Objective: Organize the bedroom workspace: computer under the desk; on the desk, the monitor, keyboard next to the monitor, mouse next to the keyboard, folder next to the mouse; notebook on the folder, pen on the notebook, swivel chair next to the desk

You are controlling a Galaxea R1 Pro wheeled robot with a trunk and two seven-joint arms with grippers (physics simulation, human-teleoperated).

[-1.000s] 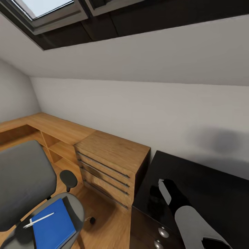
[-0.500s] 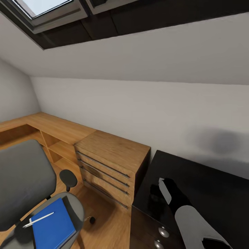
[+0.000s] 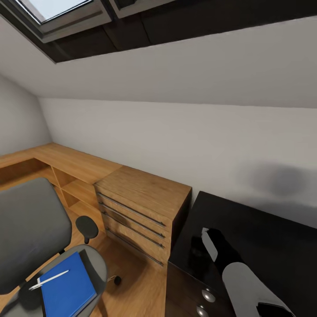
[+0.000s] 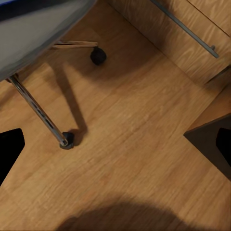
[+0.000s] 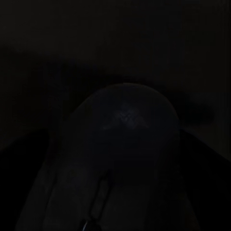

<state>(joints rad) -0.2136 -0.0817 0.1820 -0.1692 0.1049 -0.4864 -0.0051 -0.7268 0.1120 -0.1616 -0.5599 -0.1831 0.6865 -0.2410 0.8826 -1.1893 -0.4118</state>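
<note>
Head view: swivel chair at lower left, grey back and black armrest showing. The blue folder lies flat on its seat, the pen resting across the folder's far-left part. A light-wood drawer chest with bar handles stands against the white wall, between chair and desk. The glossy black desk fills the lower right; two round silver knobs of its drawer unit show at its front. The right arm reaches over the desk top; its gripper is dark against the black surface, spread cannot be told.

Left wrist view: wood floor, a chrome leg of the chair base ending in a black castor, a second castor further off. Dark finger edges at both frame sides suggest the left gripper stands wide, holding nothing.

Right wrist view: nearly black; a rounded dark lump sits close ahead, likely the mouse.
</note>
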